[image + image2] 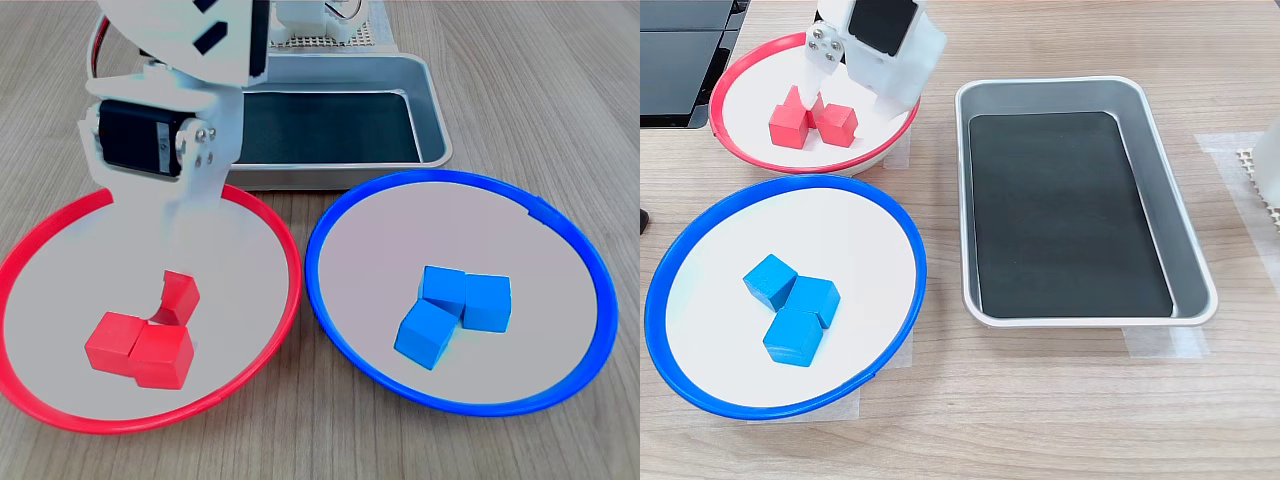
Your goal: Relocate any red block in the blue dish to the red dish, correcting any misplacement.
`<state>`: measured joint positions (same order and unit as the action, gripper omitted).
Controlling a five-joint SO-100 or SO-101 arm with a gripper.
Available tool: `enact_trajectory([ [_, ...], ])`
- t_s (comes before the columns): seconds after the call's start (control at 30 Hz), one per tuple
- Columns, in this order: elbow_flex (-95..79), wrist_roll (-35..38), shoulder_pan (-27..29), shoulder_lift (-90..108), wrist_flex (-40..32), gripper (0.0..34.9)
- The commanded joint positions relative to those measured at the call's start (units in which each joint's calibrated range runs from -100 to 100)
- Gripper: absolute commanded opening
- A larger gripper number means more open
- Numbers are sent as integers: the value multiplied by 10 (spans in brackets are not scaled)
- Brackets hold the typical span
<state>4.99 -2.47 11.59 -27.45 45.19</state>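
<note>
The red dish [262,215] [740,75] holds three red cubes. Two of them [140,350] lie together at the front in the first exterior view. The third red block [184,296] [812,108] sits just behind them. My white gripper [172,290] [816,92] reaches down into the dish right at this third cube, with one curved finger [160,297] against its left side. The other finger is hidden, so the jaw state is unclear. The blue dish [330,215] [905,235] holds three blue cubes [455,310] [790,305] and no red one.
A rectangular metal tray [432,110] [1145,120] with a dark liner stands behind the dishes in the first exterior view, on the second exterior view's right. The arm's base [330,25] is behind it. A dark flat object [680,60] lies at the second exterior view's top left.
</note>
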Motion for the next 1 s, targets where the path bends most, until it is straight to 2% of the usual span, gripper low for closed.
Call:
enact_trajectory([
  [0.0, 9, 4, 1, 64, 7, 126],
  [0.07, -9, 7, 1, 92, 7, 118],
  [0.17, -52, 11, -5, 151, -5, 87],
  [0.3, -136, 15, -20, 257, -42, 11],
  [0.57, -402, 27, -66, 537, -136, 4],
  [0.97, -678, 17, -99, 882, -130, 4],
])
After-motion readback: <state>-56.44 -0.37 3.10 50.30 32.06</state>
